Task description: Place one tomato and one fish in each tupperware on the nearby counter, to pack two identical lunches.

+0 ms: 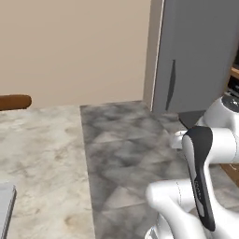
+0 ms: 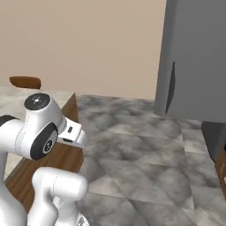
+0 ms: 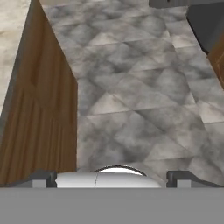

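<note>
1. Nearest the lens, the white arm (image 1: 200,177) rises just beside the counter (image 1: 42,154), which is the largest thing in the scene. Its marbled stone top looks heavy, rigid and fixed, so I judge it a surface to set food on rather than something to grasp.
2. Grey tiled floor (image 1: 121,149) runs along the counter's wooden side.
3. Across the floor from the counter stands a tall grey fridge (image 1: 196,56).
4. At the counter's near corner a grey edge (image 1: 5,210) is too cropped to identify.
5. Beside the counter, over the floor, the gripper (image 3: 111,178) is spread wide, its fingertips (image 3: 43,178) holding and touching nothing.
</note>
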You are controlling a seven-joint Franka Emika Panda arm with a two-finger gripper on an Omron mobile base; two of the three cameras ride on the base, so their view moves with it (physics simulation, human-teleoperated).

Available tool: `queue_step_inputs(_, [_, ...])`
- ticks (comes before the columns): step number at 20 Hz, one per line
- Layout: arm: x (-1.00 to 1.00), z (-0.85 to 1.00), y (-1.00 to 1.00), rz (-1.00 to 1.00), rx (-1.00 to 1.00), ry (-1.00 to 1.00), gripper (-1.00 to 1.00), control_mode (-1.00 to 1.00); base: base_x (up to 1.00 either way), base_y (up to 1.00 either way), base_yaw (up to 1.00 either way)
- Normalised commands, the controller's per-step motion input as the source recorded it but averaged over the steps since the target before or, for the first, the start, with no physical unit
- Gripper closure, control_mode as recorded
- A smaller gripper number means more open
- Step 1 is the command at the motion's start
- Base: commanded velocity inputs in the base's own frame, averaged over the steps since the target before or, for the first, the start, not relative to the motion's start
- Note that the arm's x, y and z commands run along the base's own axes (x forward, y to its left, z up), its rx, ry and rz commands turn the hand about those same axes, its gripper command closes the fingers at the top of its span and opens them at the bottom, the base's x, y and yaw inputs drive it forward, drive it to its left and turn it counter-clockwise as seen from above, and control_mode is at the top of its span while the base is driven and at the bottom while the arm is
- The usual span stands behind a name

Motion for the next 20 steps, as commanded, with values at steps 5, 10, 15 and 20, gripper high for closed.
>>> queue_step_inputs(5, [0.00, 0.00, 0.00, 0.00, 0.00, 0.00, -1.00, 1.00, 1.00, -0.02, 0.03])
queue_step_inputs(10, [0.00, 0.00, 0.00, 0.00, 0.00, 0.00, -1.00, 1.00, 1.00, 0.02, -0.01])
queue_step_inputs(15, [0.00, 0.00, 0.00, 0.00, 0.00, 0.00, -1.00, 1.00, 1.00, 0.05, -0.14])
queue_step_inputs(20, [0.00, 0.00, 0.00, 0.00, 0.00, 0.00, -1.00, 1.00, 1.00, 0.09, -0.23])
